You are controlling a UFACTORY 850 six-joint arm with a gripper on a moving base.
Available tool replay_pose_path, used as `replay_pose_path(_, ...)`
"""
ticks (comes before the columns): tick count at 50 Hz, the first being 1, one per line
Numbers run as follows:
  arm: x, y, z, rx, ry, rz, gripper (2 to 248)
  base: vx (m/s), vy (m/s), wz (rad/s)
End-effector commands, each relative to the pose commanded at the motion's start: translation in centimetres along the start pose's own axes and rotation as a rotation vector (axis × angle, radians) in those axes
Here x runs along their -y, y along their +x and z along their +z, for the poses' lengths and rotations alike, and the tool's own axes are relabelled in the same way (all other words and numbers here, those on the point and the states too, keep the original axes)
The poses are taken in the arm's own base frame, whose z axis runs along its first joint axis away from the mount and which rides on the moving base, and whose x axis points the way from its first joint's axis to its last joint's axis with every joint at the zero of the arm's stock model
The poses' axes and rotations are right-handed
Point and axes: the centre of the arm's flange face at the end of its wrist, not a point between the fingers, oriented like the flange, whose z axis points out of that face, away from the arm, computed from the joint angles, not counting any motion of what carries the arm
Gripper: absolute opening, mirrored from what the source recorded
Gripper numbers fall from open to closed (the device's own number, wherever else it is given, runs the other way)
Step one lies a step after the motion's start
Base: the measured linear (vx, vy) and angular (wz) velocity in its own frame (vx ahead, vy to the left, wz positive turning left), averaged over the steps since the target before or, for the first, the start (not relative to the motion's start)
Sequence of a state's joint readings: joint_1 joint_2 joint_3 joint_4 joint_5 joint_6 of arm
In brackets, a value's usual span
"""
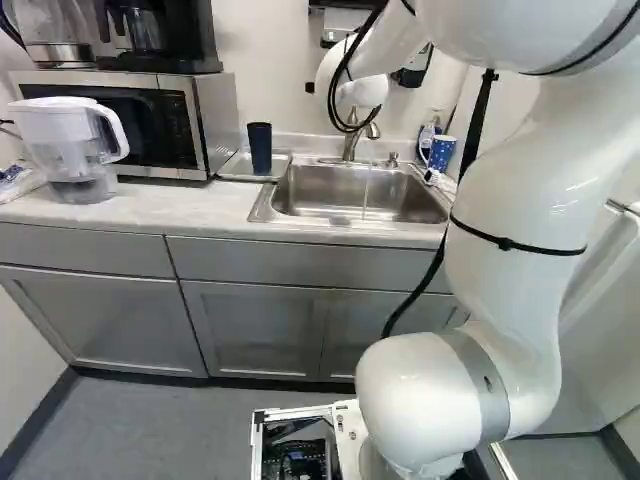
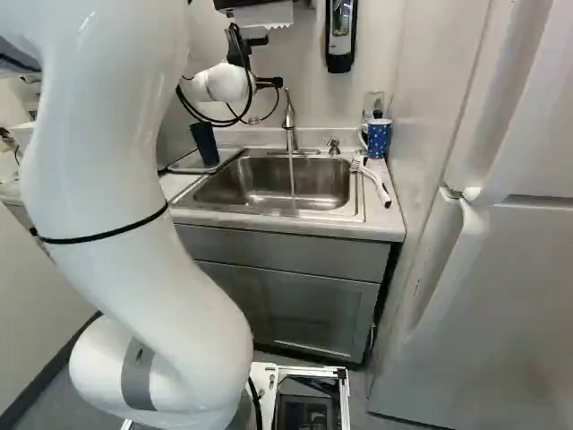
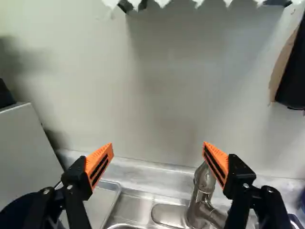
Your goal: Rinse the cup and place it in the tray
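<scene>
While a thin stream of water falls from the curved metal faucet [image 2: 289,121] into the rounded-corner steel sink [image 2: 269,184], the pincer [image 2: 269,82] faces the smooth pale wall [image 3: 162,86], its fingers spread wide, with ribbed, wedge-shaped orange pads [image 3: 100,162]. The table [image 1: 150,220] has a pale, faintly mottled top above flat grey cabinet panels; it bears a boxy metal microwave [image 1: 115,125] and a clear pitcher with a white lid [image 1: 70,150]. A blue, white-spotted mug [image 2: 378,138] is beside the sink.

The cup [image 1: 260,148] is dark navy, tall and slightly tapered, and stands upright on the shallow, rectangular tray [image 1: 238,167] between microwave and sink. Its interior cannot be made out. In the right base view, the arm covers part of the table; in the wrist view, a dark rounded form beside one finger is cut off and cannot be identified.
</scene>
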State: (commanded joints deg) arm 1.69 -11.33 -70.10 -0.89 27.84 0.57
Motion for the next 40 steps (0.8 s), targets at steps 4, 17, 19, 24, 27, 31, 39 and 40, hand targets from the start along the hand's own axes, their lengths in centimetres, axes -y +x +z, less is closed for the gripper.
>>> replay_pose_path(4,-0.4,0.0,0.8,-0.003,-0.006,0.0,247,0.0,0.0,0.0)
replay_pose_path(17,-1.4,0.0,3.1,-0.013,-0.022,0.001,247,0.0,0.0,0.0)
replay_pose_path(19,-1.6,0.0,3.3,-0.014,-0.024,0.001,247,0.0,0.0,0.0)
replay_pose_path(24,-1.6,0.0,3.5,-0.014,-0.025,0.001,247,0.0,0.0,0.0)
replay_pose_path(27,-1.6,0.0,3.5,-0.014,-0.025,0.001,247,0.0,0.0,0.0)
replay_pose_path(31,-1.6,-0.1,3.5,-0.014,-0.025,0.001,247,0.0,0.0,0.0)
replay_pose_path(39,-1.6,-0.2,3.5,-0.003,-0.025,0.001,247,0.0,0.0,0.0)
replay_pose_path(40,-1.6,-0.2,3.5,-0.001,-0.025,0.001,247,0.0,0.0,0.0)
